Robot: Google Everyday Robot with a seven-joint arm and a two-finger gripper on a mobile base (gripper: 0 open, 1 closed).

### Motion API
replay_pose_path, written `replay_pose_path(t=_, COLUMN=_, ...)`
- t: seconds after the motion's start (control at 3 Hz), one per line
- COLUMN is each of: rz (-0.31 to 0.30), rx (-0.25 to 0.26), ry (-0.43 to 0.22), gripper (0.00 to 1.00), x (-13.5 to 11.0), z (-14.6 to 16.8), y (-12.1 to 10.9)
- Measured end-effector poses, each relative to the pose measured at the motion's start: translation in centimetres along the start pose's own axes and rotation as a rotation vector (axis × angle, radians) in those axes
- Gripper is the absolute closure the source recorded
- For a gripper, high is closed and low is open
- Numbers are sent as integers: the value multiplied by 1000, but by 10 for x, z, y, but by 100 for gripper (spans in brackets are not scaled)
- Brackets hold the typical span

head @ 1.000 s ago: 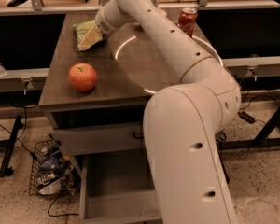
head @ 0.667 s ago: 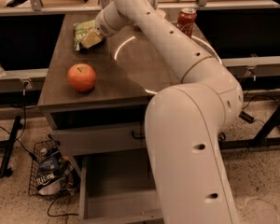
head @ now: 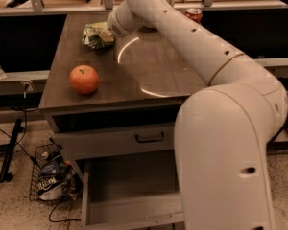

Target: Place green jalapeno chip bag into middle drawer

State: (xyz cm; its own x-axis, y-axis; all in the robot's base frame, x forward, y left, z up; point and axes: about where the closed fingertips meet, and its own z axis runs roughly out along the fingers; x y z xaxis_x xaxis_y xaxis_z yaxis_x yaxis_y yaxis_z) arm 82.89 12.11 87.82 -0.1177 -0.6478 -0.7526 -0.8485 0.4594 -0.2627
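Note:
The green jalapeno chip bag [head: 95,35] lies at the far left of the wooden cabinet top [head: 149,75]. My gripper [head: 107,34] is at the bag's right edge and touches it, at the end of the white arm that reaches in from the lower right. The middle drawer [head: 127,195] is pulled open at the bottom of the cabinet. Its flat grey floor is bare, and the arm covers its right part.
An orange-red apple [head: 84,79] sits on the cabinet top near the front left. A red soda can [head: 194,15] stands at the back right. A shut drawer front with a dark handle [head: 149,138] is above the open drawer. A wire basket of clutter [head: 50,176] stands on the floor to the left.
The gripper and the chip bag have shifted slightly to the right on the cabinet top. The apple, the can and the drawer have not moved.

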Motion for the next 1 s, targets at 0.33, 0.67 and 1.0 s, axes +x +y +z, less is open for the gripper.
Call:
replay_pose_path(t=0.33, rz=-13, rx=79, ry=-25, gripper=100, x=-1, z=-55, y=-8)
replay_pose_path(t=0.67, rz=-11, rx=260, ry=-84, gripper=100, x=3, z=-168, y=-34)
replay_pose_path(t=1.0, rz=-11, rx=260, ry=-84, gripper=100, x=3, z=-168, y=-34)
